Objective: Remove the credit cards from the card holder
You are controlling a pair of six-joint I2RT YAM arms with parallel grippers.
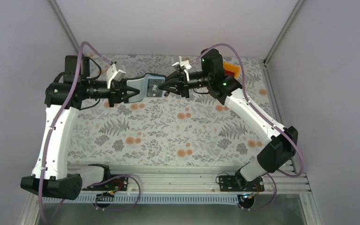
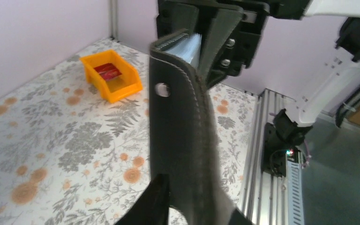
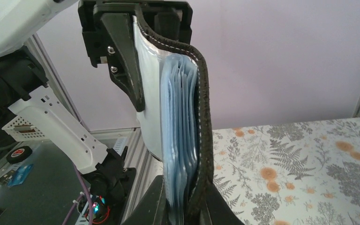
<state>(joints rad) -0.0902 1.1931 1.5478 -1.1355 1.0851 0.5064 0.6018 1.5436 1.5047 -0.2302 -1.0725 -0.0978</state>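
The card holder [image 1: 147, 86], a black wallet with bluish-grey clear sleeves, hangs in the air between both grippers above the far middle of the table. My left gripper [image 1: 132, 91] is shut on its black cover [image 2: 183, 131], away from the clasp hole [image 2: 162, 89]. My right gripper [image 1: 165, 88] is shut on the other end, pinching the stack of sleeves [image 3: 180, 126] and the cover's stitched edge [image 3: 205, 117]. The credit cards are mostly hidden: the sleeves show edge-on and only a dark card marked 'Vip' can be made out.
An orange plastic bin [image 2: 112, 75] with a red card [image 2: 107, 71] in it stands at the far right of the floral table, behind my right arm [image 1: 232, 70]. An aluminium rail [image 1: 178, 180] runs along the near edge.
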